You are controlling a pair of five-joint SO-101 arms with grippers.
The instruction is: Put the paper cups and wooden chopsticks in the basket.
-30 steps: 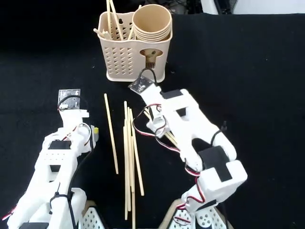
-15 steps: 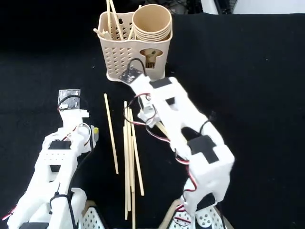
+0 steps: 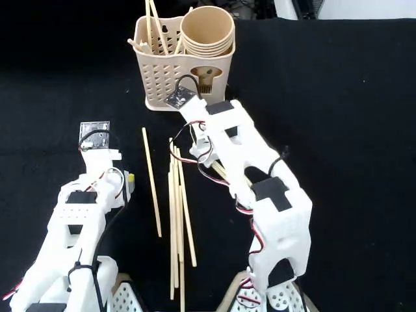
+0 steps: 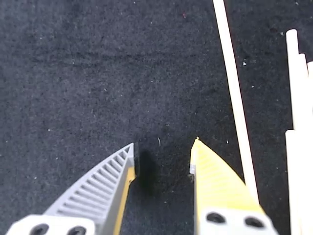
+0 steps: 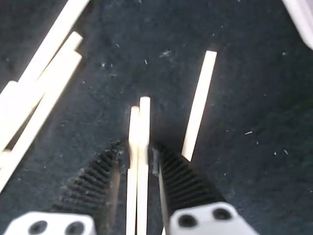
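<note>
Two light, stiff, likely slippery chopsticks (image 5: pixel 139 117) clamped near their tips by the right gripper (image 5: pixel 137 149), 6 o'clock of the basket (image 3: pixel 162 81); left gripper (image 4: pixel 164 147) jaws apart.

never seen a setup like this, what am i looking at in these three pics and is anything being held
These are two small white robot arms, the left arm and the right arm, side by side at a black table. The high view looks down from a fixed camera. Each wrist view comes from a camera on one arm, looking along its gripper. At the back, a basket holds stacked paper cups and a few upright chopsticks. Loose chopsticks lie between the arms. The right gripper is shut on a pair of chopsticks. The left gripper is open and holds nothing, over bare cloth beside a single chopstick.
</note>
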